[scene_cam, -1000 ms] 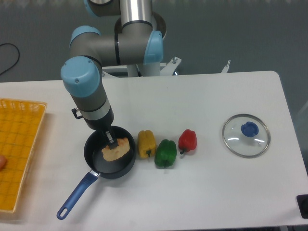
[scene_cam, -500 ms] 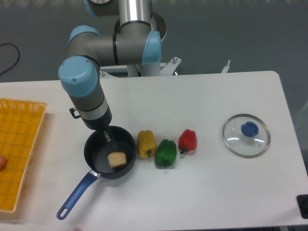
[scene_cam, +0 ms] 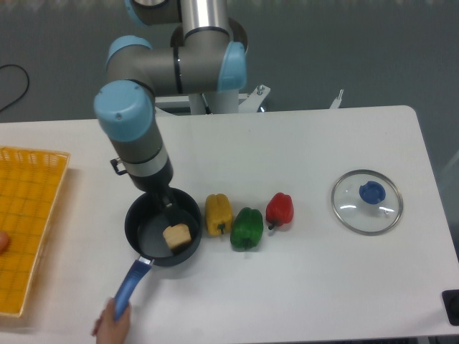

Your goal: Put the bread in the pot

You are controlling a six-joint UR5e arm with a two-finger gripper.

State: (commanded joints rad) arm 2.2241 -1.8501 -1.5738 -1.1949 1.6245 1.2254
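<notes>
Bread [scene_cam: 176, 234]: now lying loose inside the pot [scene_cam: 147, 228], near its right wall; placement looks done.
End effector [scene_cam: 167, 203]: just above, apparently released; opening unclear.
Hand [scene_cam: 111, 326]: newly gripping the handle.

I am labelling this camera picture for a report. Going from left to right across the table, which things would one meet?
Yellow basket → pot with the bread inside it → yellow pepper → green pepper → red pepper → glass lid.
</notes>
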